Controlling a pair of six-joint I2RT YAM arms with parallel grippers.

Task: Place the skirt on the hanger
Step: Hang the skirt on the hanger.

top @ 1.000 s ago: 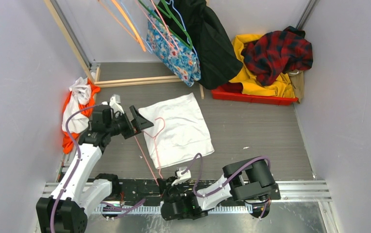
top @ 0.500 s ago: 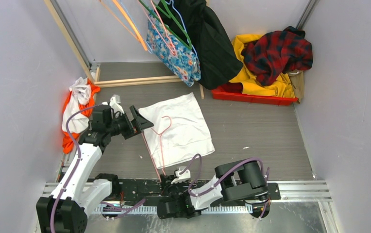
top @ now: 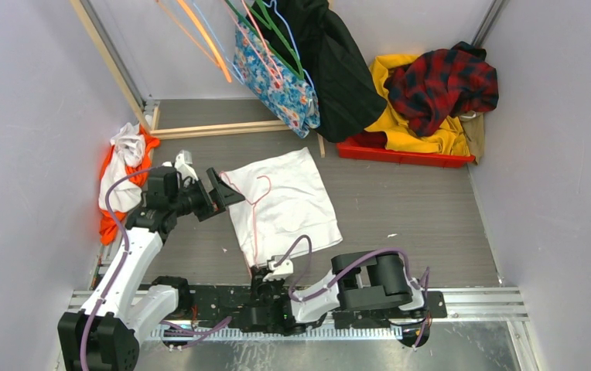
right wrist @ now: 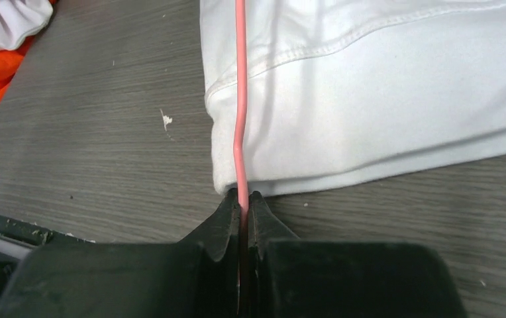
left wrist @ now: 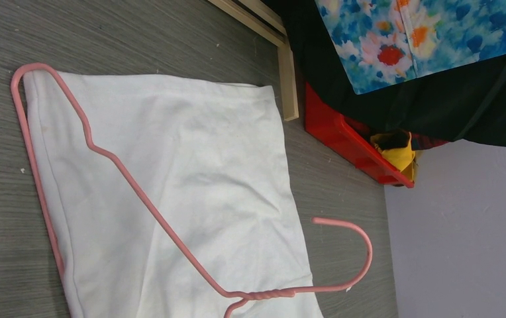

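Boxed in by a plain, pale grey left wall, right wall and back wall. Below, a grey wood-grain table, evenly lit, with soft shadows only. Near the back edge, pale wooden slats lying flat, running to the foot of a slanted wooden post beside the left wall. Towards the far right corner, a metal upright and a shallow red tray on the table. Along the near edge, a ribbed metal rail.
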